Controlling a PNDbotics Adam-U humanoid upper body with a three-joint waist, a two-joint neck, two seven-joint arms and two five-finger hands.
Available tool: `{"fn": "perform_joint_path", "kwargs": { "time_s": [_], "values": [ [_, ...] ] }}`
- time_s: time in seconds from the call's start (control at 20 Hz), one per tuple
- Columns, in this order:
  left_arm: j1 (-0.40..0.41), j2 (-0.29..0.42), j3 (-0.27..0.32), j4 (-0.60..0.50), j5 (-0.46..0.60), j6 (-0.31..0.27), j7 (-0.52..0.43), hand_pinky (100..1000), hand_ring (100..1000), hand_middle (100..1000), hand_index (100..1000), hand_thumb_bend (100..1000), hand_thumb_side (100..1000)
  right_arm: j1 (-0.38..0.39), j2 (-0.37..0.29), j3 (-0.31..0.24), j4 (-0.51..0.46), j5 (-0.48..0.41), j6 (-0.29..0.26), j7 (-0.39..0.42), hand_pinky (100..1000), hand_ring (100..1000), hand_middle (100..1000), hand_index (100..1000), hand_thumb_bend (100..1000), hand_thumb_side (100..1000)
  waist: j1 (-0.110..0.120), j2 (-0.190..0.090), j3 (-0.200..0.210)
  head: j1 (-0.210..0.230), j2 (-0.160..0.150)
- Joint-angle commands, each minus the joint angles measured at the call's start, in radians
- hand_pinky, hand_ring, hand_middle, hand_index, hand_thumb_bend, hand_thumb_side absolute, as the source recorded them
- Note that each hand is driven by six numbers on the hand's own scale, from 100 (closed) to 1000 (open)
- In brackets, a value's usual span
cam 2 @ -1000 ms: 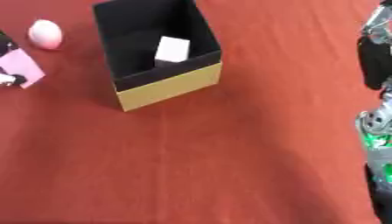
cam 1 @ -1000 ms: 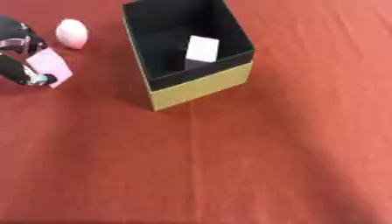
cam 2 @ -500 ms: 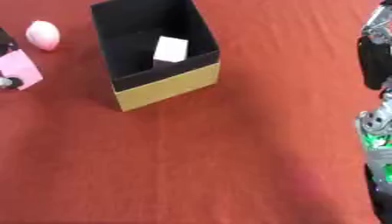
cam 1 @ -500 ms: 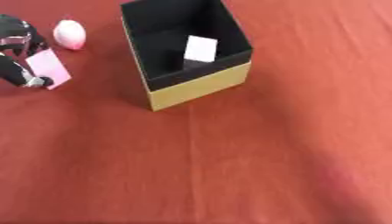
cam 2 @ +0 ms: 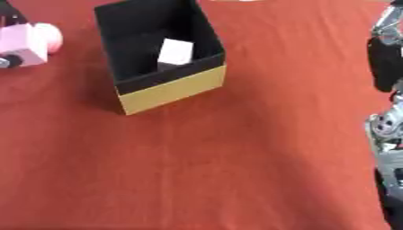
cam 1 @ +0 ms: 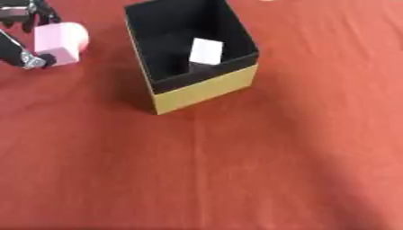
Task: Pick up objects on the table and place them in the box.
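Item: left hand (cam 1: 24,31). Seen at the upper-left edge of the left eye view, dark fingers curled about a pink block (cam 1: 56,42). The block is held pinched between them, apparently clear of the cloth, though contact with the table cannot be ruled out from this angle.

Item: pink block. Pale pink, squarish, its long axis running roughly from 12 to 6 o'clock with a slight tilt. A rounded pink ball (cam 1: 76,35) is seen just behind it, at its 2 o'clock, partly hidden by it.

Item: box (cam 1: 204,87). Black inside, yellow-tan front wall, open at the top, set askew on the red table (cam 1: 236,170). A white cube (cam 1: 206,50) is already lying inside, toward the front wall.

Relation governing the coming move: the box opening lies at about 3 o'clock from the held block, near but apart, with the box's left wall standing between them. The block is judged to need carrying rightward and over that wall before release.

Item: right arm (cam 2: 387,63). Seen only along the right edge of the right eye view, well apart from the box; its hand is partly shown at the top of that edge. The left hand is the nearer and is already loaded.
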Motion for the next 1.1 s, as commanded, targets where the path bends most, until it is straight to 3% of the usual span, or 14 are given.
{"fn": "perform_joint_path", "kwargs": {
  "time_s": [0.05,0.3,0.6,0.7,1.1],
  "values": [
    [-0.044,0.017,-0.004,-0.055,0.037,-0.09,-0.107,358,488,506,753,287,264,-0.004,-0.022,-0.006,-0.016,0.003,0.007,-0.003,810,745,754,878,100,686,0.004,-0.024,-0.001,0.001,0.004],
    [-0.109,-0.051,-0.019,-0.089,0.083,-0.084,-0.125,327,470,491,746,214,232,-0.005,-0.022,-0.004,-0.016,0.002,0.005,-0.002,810,745,753,878,100,686,0.007,-0.024,-0.004,0.006,0.005],
    [-0.204,-0.183,-0.02,-0.072,0.104,-0.06,-0.138,298,455,479,740,135,207,-0.009,-0.023,0.0,-0.016,-0.001,0.002,0.0,811,745,753,878,100,686,0.01,-0.021,-0.018,0.02,0.006],
    [-0.227,-0.231,-0.022,-0.046,0.087,-0.046,-0.128,291,450,476,736,100,203,-0.014,-0.024,0.002,-0.016,-0.003,-0.001,0.002,811,745,753,878,100,687,0.01,-0.018,-0.026,0.027,0.004],
    [-0.257,-0.355,-0.015,0.114,-0.109,-0.029,-0.032,309,457,481,733,149,216,-0.026,-0.02,0.005,-0.016,-0.01,-0.005,0.003,811,744,752,878,100,688,0.01,-0.005,-0.05,0.046,-0.009]
  ]
}}
